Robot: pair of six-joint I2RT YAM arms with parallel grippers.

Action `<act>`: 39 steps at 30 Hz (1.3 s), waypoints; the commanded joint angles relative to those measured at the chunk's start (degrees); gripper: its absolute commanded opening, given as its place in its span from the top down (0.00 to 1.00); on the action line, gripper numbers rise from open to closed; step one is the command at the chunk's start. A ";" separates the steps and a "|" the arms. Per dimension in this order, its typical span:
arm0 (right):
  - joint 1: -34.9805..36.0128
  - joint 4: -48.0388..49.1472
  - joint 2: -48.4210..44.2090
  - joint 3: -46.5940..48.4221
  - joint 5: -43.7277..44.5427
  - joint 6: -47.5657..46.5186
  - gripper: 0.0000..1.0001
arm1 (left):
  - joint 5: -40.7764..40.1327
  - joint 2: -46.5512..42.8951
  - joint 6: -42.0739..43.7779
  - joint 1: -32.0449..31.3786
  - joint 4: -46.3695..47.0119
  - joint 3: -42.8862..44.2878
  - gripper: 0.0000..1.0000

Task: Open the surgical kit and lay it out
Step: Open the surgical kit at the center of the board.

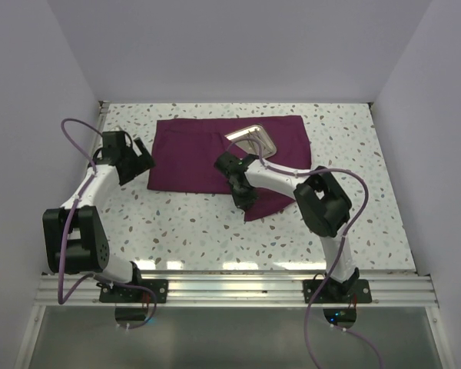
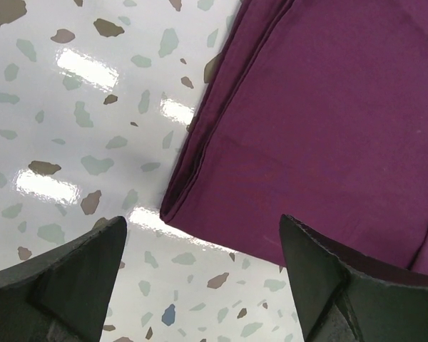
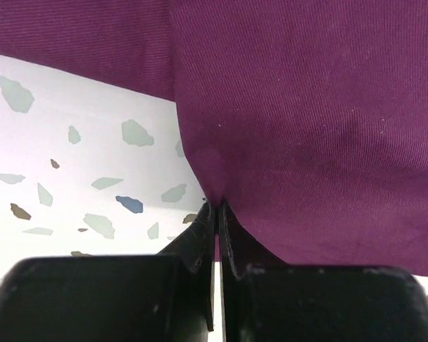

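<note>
The dark purple cloth wrap (image 1: 192,150) lies partly unfolded on the speckled table. The small steel tray (image 1: 253,141) shows at its back, with thin steel instruments in it. My right gripper (image 1: 244,198) is shut on the front flap of the cloth (image 3: 307,128), pinched at the fingertips (image 3: 212,214), and holds it pulled toward the near side. My left gripper (image 1: 142,154) is open and empty, hovering at the cloth's left front corner (image 2: 182,206); its right finger (image 2: 328,278) is over the cloth edge.
The enclosure's white walls close the table at the back and both sides. A metal rail (image 1: 230,288) runs along the near edge. Bare speckled tabletop (image 1: 184,231) lies in front of the cloth.
</note>
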 commanded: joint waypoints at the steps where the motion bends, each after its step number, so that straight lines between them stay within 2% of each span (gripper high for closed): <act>1: -0.10 1.78 3.86 -5.06 1.76 0.38 1.00 | 0.66 -1.21 0.15 -0.31 2.45 -0.28 0.09; 7: -0.10 -0.24 -1.59 -5.16 2.55 -1.55 1.00 | -1.10 -0.94 0.42 -0.49 0.34 2.44 0.09; 11: 0.16 -5.32 -7.82 -5.23 2.46 -2.87 1.00 | -2.77 -1.91 -0.54 -0.49 -1.51 5.07 0.09; 13: 0.77 -7.18 -13.09 -6.73 2.37 -2.96 1.00 | -3.91 -2.70 -1.07 -0.66 -2.12 6.13 0.09; 18: 0.95 -13.77 -27.85 -18.84 -0.43 1.16 1.00 | -6.99 -3.58 -3.71 -1.72 -5.63 9.99 0.09; 22: 0.95 -17.99 -45.84 -28.51 -2.19 5.21 1.00 | -10.41 -5.42 -5.82 -3.56 -9.41 13.51 0.09; 25: 0.95 -21.33 -55.08 -34.49 -3.25 7.76 1.00 | -12.60 -8.40 -8.36 -4.62 -12.58 15.18 0.09; 28: 0.95 -23.27 -59.68 -39.51 -5.01 9.08 0.91 | -14.28 -11.21 -10.91 -8.48 -15.91 15.28 0.10; 29: 0.95 -23.97 -61.87 -40.65 -5.10 9.69 0.70 | -14.63 -11.92 -12.22 -9.18 -17.58 15.19 0.10; 30: 0.95 -24.24 -63.02 -40.40 -6.05 9.87 0.44 | -14.90 -12.63 -12.59 -10.50 -18.12 14.93 0.10; 32: 0.95 -25.55 -64.87 -39.44 -4.67 11.19 0.05 | -15.78 -14.65 -13.46 -11.91 -19.78 13.87 0.10; 33: 0.87 -26.17 -65.14 -38.91 -3.96 11.63 0.02 | -16.04 -15.26 -13.82 -12.18 -20.31 13.52 0.10; 39: 0.87 -26.27 -63.39 -32.24 0.43 11.37 0.02 | -14.64 -18.61 -12.77 -12.79 -19.35 7.72 0.10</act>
